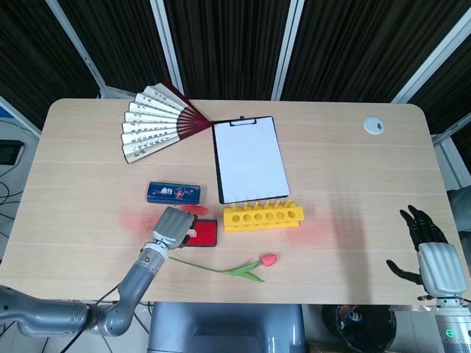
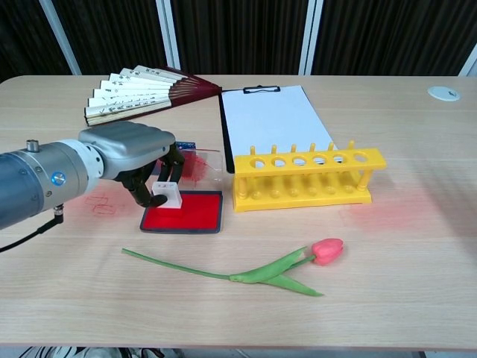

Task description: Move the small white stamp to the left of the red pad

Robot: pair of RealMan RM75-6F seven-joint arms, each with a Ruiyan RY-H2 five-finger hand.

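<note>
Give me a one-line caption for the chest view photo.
Left hand grips the small white stamp above the red pad.

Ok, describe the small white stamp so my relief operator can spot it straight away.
Start at the yellow test tube rack in the table's middle, then look to the red pad beside it. The small white stamp is the pale block over the pad's far corner, pinched by the left hand, the only white thing there.

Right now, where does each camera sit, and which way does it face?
Head view: high above the table, looking down; left robot hand and right robot hand show.
Chest view: low at the near edge, facing across; only the left robot hand shows, holding the small white stamp.
Both show the red pad and yellow rack.
</note>
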